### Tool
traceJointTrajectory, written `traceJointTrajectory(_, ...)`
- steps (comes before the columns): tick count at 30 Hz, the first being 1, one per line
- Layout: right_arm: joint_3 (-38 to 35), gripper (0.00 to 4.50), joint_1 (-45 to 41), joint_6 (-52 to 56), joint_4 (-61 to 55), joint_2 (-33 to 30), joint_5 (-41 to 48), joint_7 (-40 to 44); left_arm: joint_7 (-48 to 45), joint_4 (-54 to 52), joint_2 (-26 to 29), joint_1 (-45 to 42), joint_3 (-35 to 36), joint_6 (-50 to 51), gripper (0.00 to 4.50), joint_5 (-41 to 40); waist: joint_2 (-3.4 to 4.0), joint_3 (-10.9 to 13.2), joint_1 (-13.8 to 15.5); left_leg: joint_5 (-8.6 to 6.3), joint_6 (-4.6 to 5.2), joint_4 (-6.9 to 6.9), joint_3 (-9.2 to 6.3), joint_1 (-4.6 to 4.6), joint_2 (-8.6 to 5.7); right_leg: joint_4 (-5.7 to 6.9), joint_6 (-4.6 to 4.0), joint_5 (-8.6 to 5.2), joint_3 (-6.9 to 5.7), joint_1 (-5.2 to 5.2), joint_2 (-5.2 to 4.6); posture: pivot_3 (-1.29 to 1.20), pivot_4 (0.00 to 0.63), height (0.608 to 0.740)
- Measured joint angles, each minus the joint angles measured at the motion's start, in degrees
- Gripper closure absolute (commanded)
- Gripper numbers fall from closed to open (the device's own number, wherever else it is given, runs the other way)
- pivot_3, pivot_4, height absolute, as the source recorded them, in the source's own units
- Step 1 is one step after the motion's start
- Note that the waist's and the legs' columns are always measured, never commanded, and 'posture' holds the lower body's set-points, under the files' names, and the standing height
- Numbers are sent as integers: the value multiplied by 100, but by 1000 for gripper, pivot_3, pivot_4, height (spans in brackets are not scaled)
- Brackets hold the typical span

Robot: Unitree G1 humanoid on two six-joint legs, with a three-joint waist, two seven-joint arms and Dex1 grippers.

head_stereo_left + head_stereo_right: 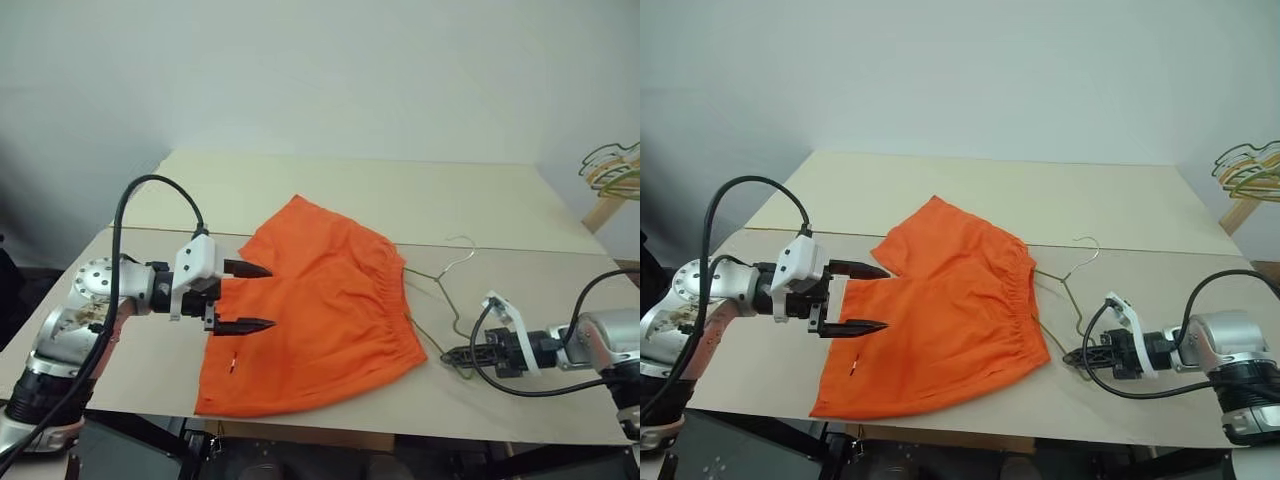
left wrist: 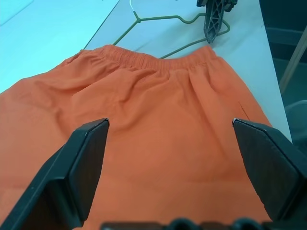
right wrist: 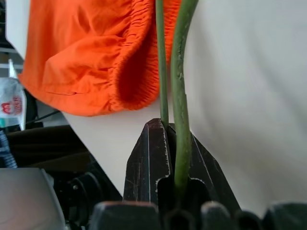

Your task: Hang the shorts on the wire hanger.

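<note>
The bright orange shorts (image 1: pixel 320 310) lie flat on the table, with the gathered waistband (image 3: pixel 139 57) turned toward my right arm. My left gripper (image 1: pixel 271 297) hovers open over the shorts' left leg edge, and orange cloth shows between its wide-spread fingers (image 2: pixel 81 167). The wire hanger (image 1: pixel 447 297) rests on the table beside the waistband, partly tucked under the cloth, its hook pointing away from me. My right gripper (image 1: pixel 445 354) is shut on the hanger's near corner, and the thin wire (image 3: pixel 181 72) runs out between the closed jaws.
The pale table (image 1: pixel 300 190) is made of two boards with a seam running under the far part of the shorts. A bunch of green and yellow hangers (image 1: pixel 612 168) hangs on a wooden stand at the far right. The table's front edge lies just below the shorts' hem.
</note>
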Motion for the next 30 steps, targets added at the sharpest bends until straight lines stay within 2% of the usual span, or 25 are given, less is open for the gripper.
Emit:
traceJointTrajectory(5,1,4500,-185,279,471,371,49,57,19,-32,10,55,4,-14,42,8,0,0,33,-2,3,-1,1,4,-1,3,-1,1,1,2,1,3,0,740)
traceJointTrajectory(10,-484,4500,-724,445,1565,840,110,-172,24,-43,53,96,11,-107,42,39,0,0,48,7,-13,-3,4,3,-2,1,0,1,1,0,1,9,0,740)
traceJointTrajectory(19,-695,4500,-723,411,1466,1041,77,-496,-17,-73,138,161,11,-195,42,85,0,0,63,2,-4,-2,3,-1,0,4,0,1,0,-3,1,0,0,740)
traceJointTrajectory(26,-1273,4500,-157,-410,-791,1088,-274,-1800,-45,-56,147,122,0,-236,42,98,2,-1,55,15,-27,-5,1,-17,1,5,1,1,-1,-20,0,-45,0,740)
traceJointTrajectory(28,-1289,4500,6,-696,-1788,962,-456,-2148,-91,95,143,-65,-35,-294,42,180,3,0,58,15,-27,-1,0,-25,1,5,1,1,-4,-26,-1,-64,0,740)
traceJointTrajectory(30,-1084,4500,46,-1167,-2792,562,-847,-2388,-115,408,87,-502,-89,-471,42,299,6,2,66,13,-23,2,-3,-31,-4,5,2,2,-13,-27,-5,-84,0,740)
